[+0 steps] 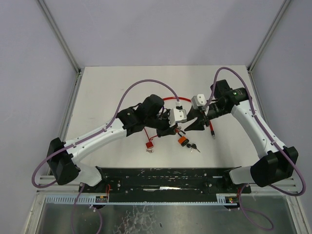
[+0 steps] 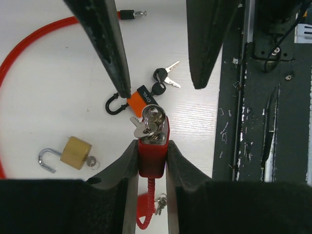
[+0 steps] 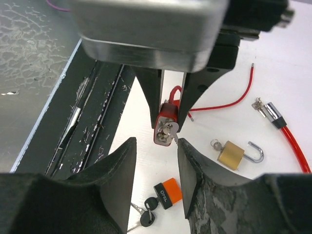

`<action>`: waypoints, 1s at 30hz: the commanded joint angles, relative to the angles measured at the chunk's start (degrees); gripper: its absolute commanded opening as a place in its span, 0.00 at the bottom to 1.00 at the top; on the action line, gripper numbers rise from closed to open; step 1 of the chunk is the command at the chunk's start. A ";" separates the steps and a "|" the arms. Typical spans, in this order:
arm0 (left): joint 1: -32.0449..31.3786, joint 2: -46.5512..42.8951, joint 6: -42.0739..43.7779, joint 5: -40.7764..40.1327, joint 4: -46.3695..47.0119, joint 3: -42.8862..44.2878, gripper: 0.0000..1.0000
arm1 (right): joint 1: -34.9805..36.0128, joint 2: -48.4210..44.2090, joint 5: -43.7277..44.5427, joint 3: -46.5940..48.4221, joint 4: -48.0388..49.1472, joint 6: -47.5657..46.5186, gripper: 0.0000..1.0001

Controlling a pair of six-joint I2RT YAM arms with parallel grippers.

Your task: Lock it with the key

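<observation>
My left gripper [image 2: 152, 161] is shut on a red lock body [image 2: 152, 156] and holds it above the table. A bunch of silver keys [image 2: 148, 126] sits in the lock's end face. In the right wrist view the red lock [image 3: 165, 124] and its key [image 3: 169, 131] lie just beyond my open right gripper [image 3: 156, 144]. The key is close to the right-hand fingertip [image 3: 183, 146]. In the top view the left gripper [image 1: 176, 127] and right gripper [image 1: 196, 123] meet at the table's middle.
An orange padlock [image 2: 139, 101] with black-headed keys [image 2: 160, 87] lies on the table below the grippers [image 1: 182, 141]. A brass padlock [image 2: 75, 152] with an open shackle lies beside it. A red cable [image 2: 29, 44] loops behind. A small red piece [image 1: 148, 145] lies nearer.
</observation>
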 commanded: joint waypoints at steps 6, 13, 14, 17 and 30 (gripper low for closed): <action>1.42 -1.94 -6.24 6.60 9.39 -2.52 0.00 | 0.48 0.74 -5.34 2.15 -4.55 -6.89 0.43; 1.79 -1.84 -6.62 7.30 9.64 -2.42 0.00 | 0.89 1.15 -3.68 0.91 -4.26 -7.46 0.42; 1.82 -1.81 -6.73 7.40 9.71 -2.45 0.00 | 0.89 1.15 -3.32 0.67 -4.14 -7.48 0.42; 2.11 -2.11 -6.84 7.87 10.22 -2.83 0.00 | 0.85 1.15 -2.53 0.14 -3.70 -7.60 0.40; 2.75 -2.11 -7.84 9.13 11.73 -2.89 0.00 | 1.33 1.33 -1.85 -1.27 -1.00 -4.57 0.28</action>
